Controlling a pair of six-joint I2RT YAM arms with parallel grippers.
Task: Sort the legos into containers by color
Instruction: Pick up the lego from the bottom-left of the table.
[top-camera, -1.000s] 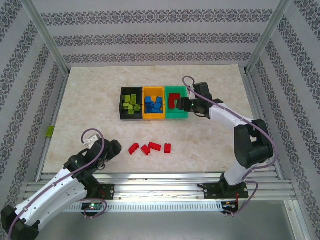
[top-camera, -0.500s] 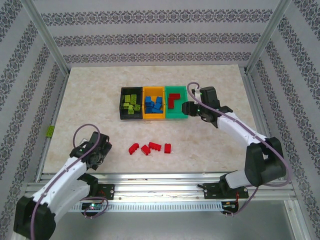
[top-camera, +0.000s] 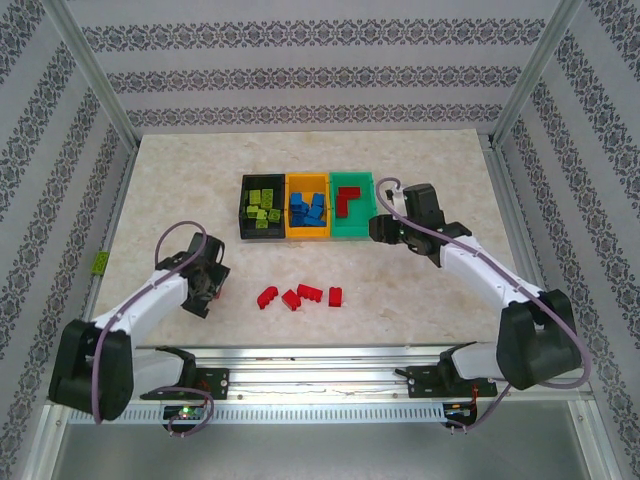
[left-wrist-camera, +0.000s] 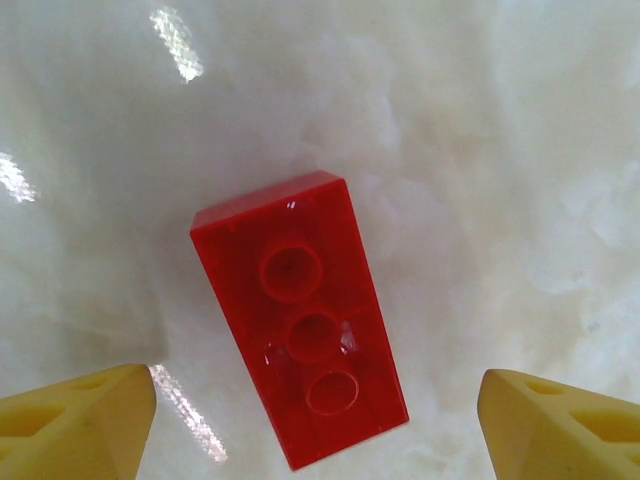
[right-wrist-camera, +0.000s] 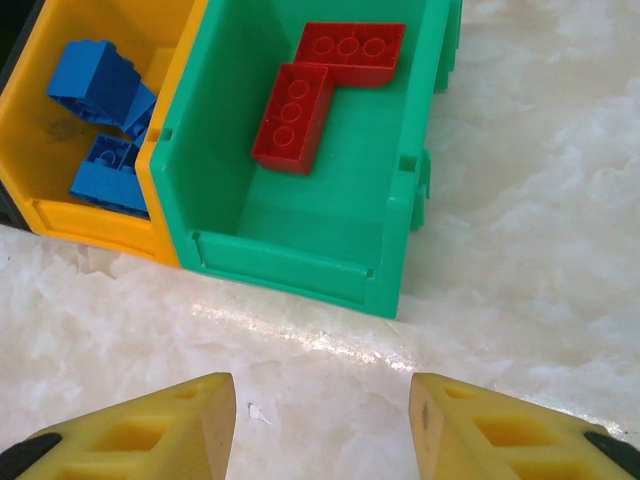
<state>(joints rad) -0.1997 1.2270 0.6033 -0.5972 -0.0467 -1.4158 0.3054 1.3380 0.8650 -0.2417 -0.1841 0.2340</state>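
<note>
with the left gripper open and empty, just short of the red brick lying askew on the table, twist the wrist to square the jaws to its long sides, then lower and close. hold the right gripper, also open and empty, clear of the green bin with two red bricks inside.

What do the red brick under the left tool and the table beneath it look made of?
Red brick: probably hard moulded plastic, glossy, tiny highlights on its circles. Table: marble-look, polished stone or laminate, unclear; cloudy veining, bright glare.
</note>
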